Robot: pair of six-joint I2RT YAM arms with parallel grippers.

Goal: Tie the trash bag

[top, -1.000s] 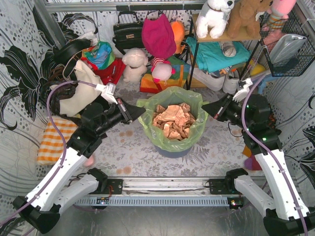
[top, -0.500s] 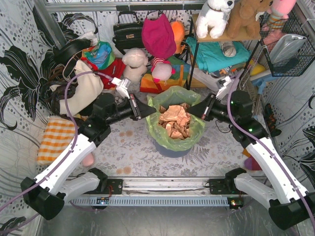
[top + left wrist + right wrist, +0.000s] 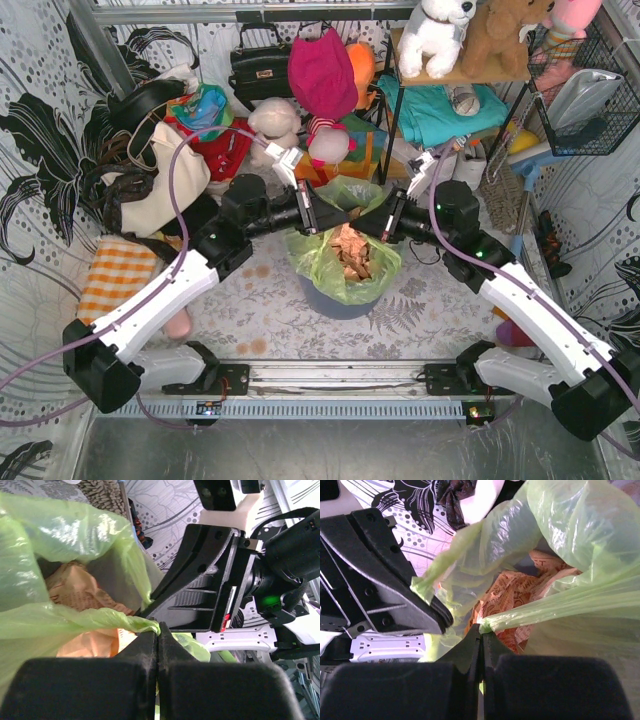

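Observation:
The lime-green trash bag [image 3: 345, 270] sits in a blue-grey bin at the table's middle, with tan crumpled scraps [image 3: 350, 252] inside. My left gripper [image 3: 322, 222] is shut on the bag's left rim strip [image 3: 75, 622]. My right gripper [image 3: 358, 224] is shut on the right rim strip [image 3: 560, 607]. The two grippers nearly meet above the bag's mouth, and the rim is drawn together between them. In the left wrist view the right gripper [image 3: 200, 585] stands just beyond my fingertips. In the right wrist view the left gripper [image 3: 395, 595] holds green plastic at its tip.
The blue-grey bin [image 3: 335, 305] stands under the bag. A cream tote [image 3: 165, 180], an orange checked cloth [image 3: 110, 280], soft toys [image 3: 275, 130] and a black shelf frame [image 3: 395, 130] crowd the back and left. A wire basket [image 3: 590, 100] hangs at the right.
Both grippers have moved inward from the bag's sides to meet over its mouth, pulling the rim strips together. The bag's opening has narrowed.

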